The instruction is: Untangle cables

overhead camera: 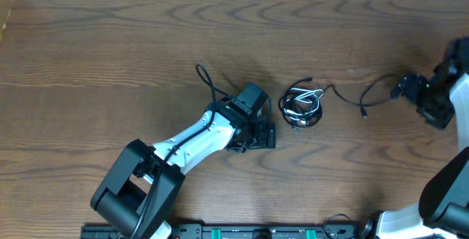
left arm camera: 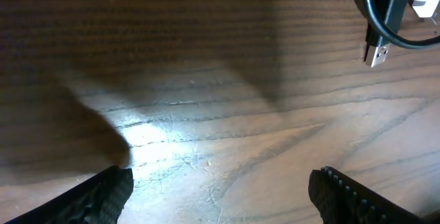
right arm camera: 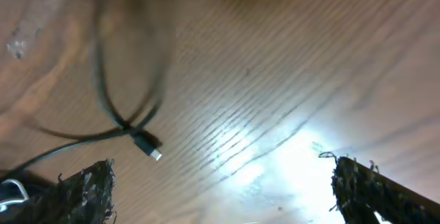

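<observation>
My left pincer (left arm camera: 220, 193) stands wide apart over the bare table (left arm camera: 206, 114), empty. Between one and two o'clock lies the coiled bundle of cables (left arm camera: 392, 11), one plug (left arm camera: 377, 53) sticking out. My right pincer (right arm camera: 223, 186) gapes too, empty. A loose black cable (right arm camera: 103, 107) loops at ten o'clock.

Open wood of the table (overhead camera: 110, 41) runs along the whole far side and the left end, where a gripper could pass freely. At centre the left arm (overhead camera: 198, 136) lies diagonally and bars the near-left approach to the cable bundle (overhead camera: 303, 107). A narrow bare gap separates the bundle from the left gripper (left arm camera: 220, 183), jaws wide. A loose cable (right arm camera: 127, 129) crosses the strip between the bundle and the right gripper (right arm camera: 223, 176), jaws wide over bare wood.
</observation>
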Robot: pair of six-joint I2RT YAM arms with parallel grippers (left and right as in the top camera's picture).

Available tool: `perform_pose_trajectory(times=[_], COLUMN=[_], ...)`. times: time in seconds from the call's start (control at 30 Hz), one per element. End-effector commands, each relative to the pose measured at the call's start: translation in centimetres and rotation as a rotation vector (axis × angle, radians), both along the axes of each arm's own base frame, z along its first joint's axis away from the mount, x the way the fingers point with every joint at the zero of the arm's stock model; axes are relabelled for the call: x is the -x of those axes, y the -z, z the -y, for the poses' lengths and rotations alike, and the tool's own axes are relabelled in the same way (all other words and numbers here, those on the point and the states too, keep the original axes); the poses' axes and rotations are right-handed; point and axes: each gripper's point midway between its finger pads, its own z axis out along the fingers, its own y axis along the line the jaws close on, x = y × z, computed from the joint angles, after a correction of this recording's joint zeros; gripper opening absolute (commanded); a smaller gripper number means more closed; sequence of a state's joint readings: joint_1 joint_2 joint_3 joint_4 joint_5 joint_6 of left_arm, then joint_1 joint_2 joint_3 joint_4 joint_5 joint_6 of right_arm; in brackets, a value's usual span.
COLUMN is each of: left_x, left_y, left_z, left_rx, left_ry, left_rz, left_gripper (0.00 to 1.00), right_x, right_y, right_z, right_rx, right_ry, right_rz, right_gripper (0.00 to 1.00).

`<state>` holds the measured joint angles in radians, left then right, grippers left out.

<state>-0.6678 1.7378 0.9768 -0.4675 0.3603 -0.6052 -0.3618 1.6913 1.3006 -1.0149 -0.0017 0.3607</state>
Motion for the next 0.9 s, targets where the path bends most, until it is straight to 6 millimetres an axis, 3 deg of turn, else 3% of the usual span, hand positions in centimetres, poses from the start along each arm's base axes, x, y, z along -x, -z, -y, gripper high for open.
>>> perform_pose_trajectory(times=[0.0, 0.03, 0.07, 0.17, 0.37, 0.43, 0.5, 0.57, 0.67, 0.87], left_x=[0.1, 0.1, 0.1, 0.0, 0.0, 0.0, 0.0, 0.0, 0.0, 0.0], left_y=[0.4, 0.4, 0.4, 0.4, 0.4, 0.4, 0.4, 0.4, 0.4, 0.4], left_z=[-0.4, -0.4, -0.4, -0.3, -0.3, -0.3, -0.3, -0.3, -0.3, -0.3], left_rx=[-0.019, -0.019, -0.019, -0.018, -0.016, -0.016, -0.016, -0.016, -0.016, -0.016], left_ry=[-0.002, -0.004, -0.005, -0.005, -0.005, -0.005, -0.005, -0.005, -0.005, -0.005], left_rz=[-0.004, -0.004, -0.005, -0.003, -0.001, -0.001, -0.001, -0.001, -0.001, -0.001], left_gripper=[0.87, 0.87, 0.87, 0.87, 0.87, 0.87, 0.87, 0.87, 0.87, 0.87], right_x=[-1.5, -2.3, -3.8, -5.3, -5.5, -5.0, -4.1, -2.9, -0.5, 1.8], right_y=[-3.5, -4.0, -4.8, -5.3, -6.1, -6.2, -5.7, -4.7, -2.7, -0.1], right_z=[1.1, 0.5, -1.8, -6.9, -14.8, -17.2, -18.4, -19.5, -21.4, -24.5], right_rx=[0.195, 0.188, 0.121, -0.034, -0.29, -0.372, -0.389, -0.391, -0.392, -0.402], right_ry=[-0.054, -0.082, -0.152, -0.295, -0.476, -0.522, -0.547, -0.571, -0.62, -0.716], right_rz=[0.017, 0.041, 0.098, 0.172, 0.239, 0.238, 0.206, 0.151, 0.058, 0.001], right_gripper=[0.99, 0.99, 0.99, 0.99, 0.99, 0.88, 0.75, 0.7, 0.71, 0.79])
